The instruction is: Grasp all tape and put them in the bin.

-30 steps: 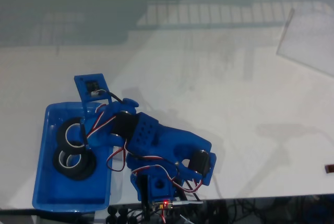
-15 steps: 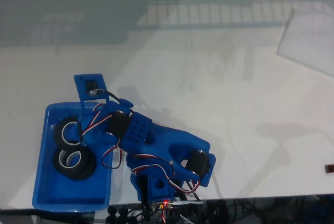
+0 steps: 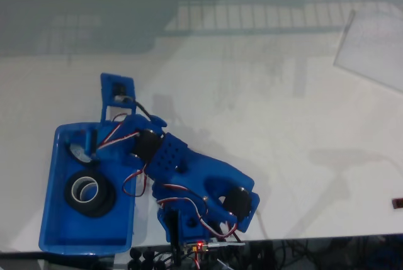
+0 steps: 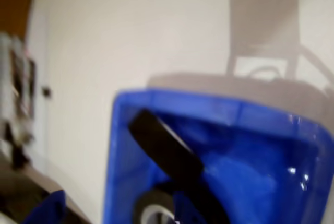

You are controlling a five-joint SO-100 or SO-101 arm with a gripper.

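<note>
The bin (image 3: 68, 230) is a bright blue tray at the lower left of the fixed view, and its far wall (image 4: 250, 125) shows in the wrist view. One black tape roll (image 3: 94, 206) with a whitish core lies flat in the bin. A second tape roll (image 3: 79, 152) stands tilted on edge at the bin's far end; the wrist view shows it as a black band (image 4: 164, 148) leaning over another roll (image 4: 148, 203). My gripper (image 3: 93, 147) hangs over the bin's far end, right at the tilted roll. Its jaws are part open.
The blue arm's base (image 3: 195, 219) sits at the table's front edge, right of the bin, with cables below it. A clear sheet (image 3: 374, 50) lies at the far right. A small dark object (image 3: 398, 203) is at the right edge.
The wrist and its camera mount have swung toward the far side. The upper tape roll, held in the gripper before, now stands tilted on edge. The lower roll has not moved.
</note>
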